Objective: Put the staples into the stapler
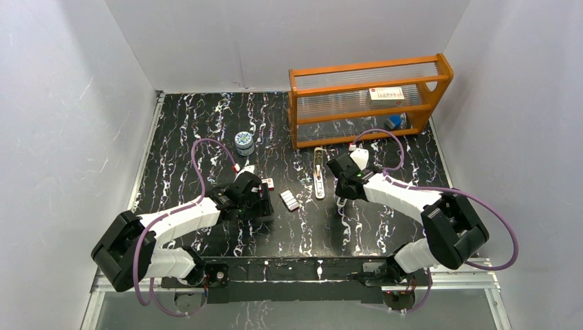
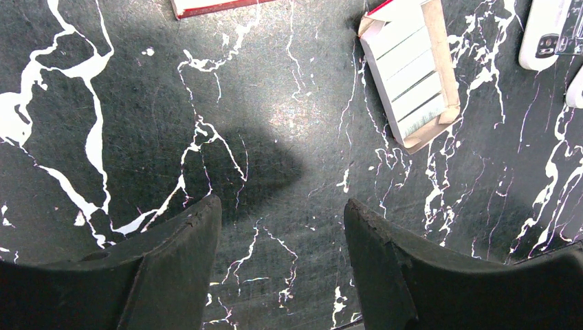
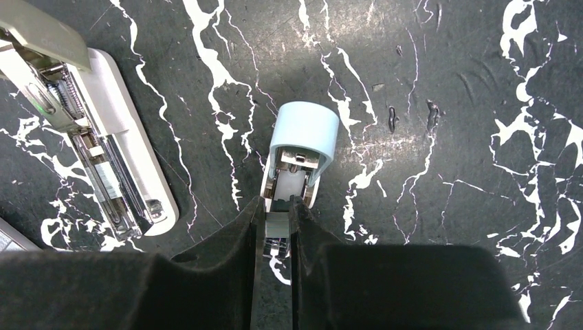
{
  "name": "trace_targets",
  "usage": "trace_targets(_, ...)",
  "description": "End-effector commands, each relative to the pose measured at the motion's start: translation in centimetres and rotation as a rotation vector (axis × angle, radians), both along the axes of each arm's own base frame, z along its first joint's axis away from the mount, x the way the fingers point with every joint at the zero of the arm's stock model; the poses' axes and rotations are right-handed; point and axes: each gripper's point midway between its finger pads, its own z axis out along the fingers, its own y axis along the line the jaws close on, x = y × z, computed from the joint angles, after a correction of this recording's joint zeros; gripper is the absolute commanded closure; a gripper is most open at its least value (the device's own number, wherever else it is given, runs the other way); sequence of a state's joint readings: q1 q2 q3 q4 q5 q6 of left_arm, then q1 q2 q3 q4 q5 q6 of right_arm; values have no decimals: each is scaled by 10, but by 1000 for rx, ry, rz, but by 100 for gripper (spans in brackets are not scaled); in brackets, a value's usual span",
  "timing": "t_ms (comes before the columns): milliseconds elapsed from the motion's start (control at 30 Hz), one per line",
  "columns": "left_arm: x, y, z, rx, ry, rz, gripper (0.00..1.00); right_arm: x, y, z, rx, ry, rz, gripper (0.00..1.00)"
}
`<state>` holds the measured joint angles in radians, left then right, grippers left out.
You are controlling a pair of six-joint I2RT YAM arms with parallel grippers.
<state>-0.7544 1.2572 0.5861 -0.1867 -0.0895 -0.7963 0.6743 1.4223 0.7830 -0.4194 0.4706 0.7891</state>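
One stapler [image 1: 319, 173] lies open on the black marbled table, beige, with its silvery channel showing; it also shows in the right wrist view [image 3: 103, 151] at the left. The other staples [image 1: 289, 200] lie in a small cardboard tray left of the stapler, and in the left wrist view [image 2: 405, 72] at the upper right. My left gripper [image 1: 265, 204] is open and empty over bare table [image 2: 282, 213], short of the staples. My right gripper [image 1: 342, 189] is shut [image 3: 277, 203] on a small strip of staples over a small open light-blue stapler right of the beige one.
A red-and-white box [image 1: 267, 183] lies just beyond my left gripper, its edge also in the left wrist view [image 2: 213, 7]. A round tin [image 1: 244, 141] stands further back. An orange wooden rack [image 1: 368, 96] stands at the back right. White walls close in both sides.
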Motion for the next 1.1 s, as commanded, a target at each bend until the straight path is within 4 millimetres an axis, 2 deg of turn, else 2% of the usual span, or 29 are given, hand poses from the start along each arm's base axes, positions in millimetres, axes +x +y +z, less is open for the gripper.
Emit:
trace_targets(0, 6, 1, 9, -7, -27, 10, 37, -6, -15, -1, -31, 12, -89, 75)
trace_targets(400, 5, 2, 8, -6, -27, 11, 37, -10, -25, 0, -45, -3, -137, 74)
trace_targets(633, 5, 1, 9, -7, -27, 11, 37, 0, -13, 11, 15, -68, -82, 74)
trace_targets(1067, 4, 3, 9, -7, -28, 14, 37, 4, -13, 21, -6, -112, 21, 74)
